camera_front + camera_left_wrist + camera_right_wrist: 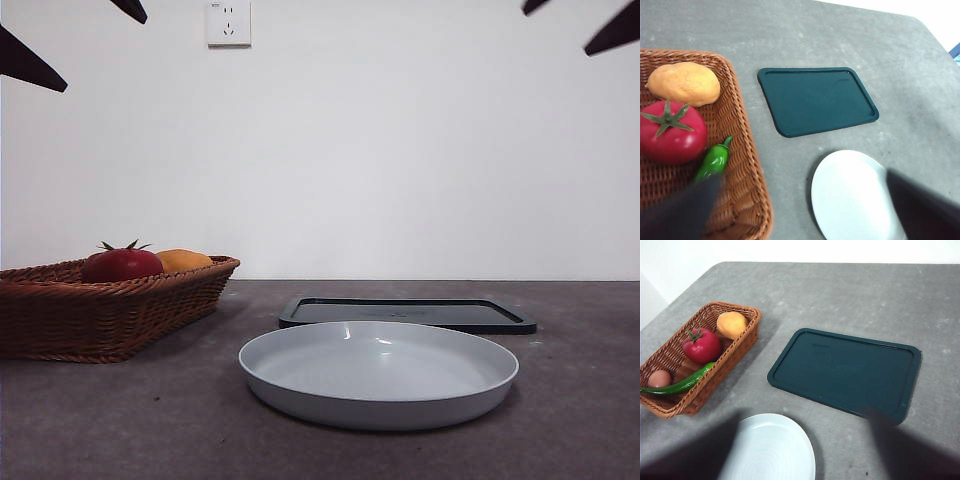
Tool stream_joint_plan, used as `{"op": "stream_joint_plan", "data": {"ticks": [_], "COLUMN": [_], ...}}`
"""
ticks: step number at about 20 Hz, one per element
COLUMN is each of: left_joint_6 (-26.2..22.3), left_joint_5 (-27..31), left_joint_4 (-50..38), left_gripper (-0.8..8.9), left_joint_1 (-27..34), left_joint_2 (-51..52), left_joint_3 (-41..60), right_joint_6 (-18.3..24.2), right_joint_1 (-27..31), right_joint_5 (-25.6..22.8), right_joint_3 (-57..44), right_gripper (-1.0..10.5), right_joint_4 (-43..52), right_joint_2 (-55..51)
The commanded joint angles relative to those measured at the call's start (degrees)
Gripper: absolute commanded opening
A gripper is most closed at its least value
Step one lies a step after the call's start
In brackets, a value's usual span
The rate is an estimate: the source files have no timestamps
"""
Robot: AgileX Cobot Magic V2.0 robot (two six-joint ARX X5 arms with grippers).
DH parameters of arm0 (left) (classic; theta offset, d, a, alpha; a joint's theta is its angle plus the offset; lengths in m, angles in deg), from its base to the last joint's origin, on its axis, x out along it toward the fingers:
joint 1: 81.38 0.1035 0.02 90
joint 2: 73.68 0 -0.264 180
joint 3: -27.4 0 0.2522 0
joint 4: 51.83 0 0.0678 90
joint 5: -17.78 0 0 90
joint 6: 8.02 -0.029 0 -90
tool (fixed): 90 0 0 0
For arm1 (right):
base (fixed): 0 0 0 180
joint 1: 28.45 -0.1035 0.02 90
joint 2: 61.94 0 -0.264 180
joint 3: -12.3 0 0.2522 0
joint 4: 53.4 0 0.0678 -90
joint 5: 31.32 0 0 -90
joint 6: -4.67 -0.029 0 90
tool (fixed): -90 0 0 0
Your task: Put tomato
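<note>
Both grippers hang high above the bench with jaws spread apart, well away from the tomato (702, 345). It lies in a wicker basket (735, 352) near the bench's left edge, beside an orange-yellow fruit (731, 324), a green pepper (682, 385) and a small brownish egg-like thing (659, 378). A pale plate (378, 375) and dark tray (845, 372) sit bare.

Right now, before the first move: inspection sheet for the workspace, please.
Surface: grey table, speckled.
Job's things: tomato lies in the wicker basket, untouched.
Clutter: orange-yellow fruit, green pepper and a small brownish item share the basket; dark tray and white plate hold nothing.
Grippers: left gripper and right gripper both open, raised, holding nothing.
Cables: nothing seen.
Surroundings: white wall with a socket.
</note>
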State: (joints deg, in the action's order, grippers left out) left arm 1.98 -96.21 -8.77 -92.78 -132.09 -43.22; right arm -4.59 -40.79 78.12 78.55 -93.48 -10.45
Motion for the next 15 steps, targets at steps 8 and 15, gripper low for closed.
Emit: {"op": "stream_joint_plan", "data": {"ticks": [8,15], "left_joint_6": [0.15,-2.32], "left_joint_5": [0.02,10.05], "left_joint_4": [-0.44,8.83], "left_gripper": [8.01,7.78], "left_joint_1": [-0.15,1.07], "left_joint_2": [-0.77,-12.04], "left_joint_3": [-1.55,-10.78], "right_joint_6": [0.31,0.28], "right_joint_1": [-0.2,-0.2], "right_joint_5": [0.04,0.07], "right_joint_3": [0.87,0.87], "right_gripper": [5.5,5.5], "right_joint_4": [0.57,0.55], "right_joint_2": [0.42,0.42]}}
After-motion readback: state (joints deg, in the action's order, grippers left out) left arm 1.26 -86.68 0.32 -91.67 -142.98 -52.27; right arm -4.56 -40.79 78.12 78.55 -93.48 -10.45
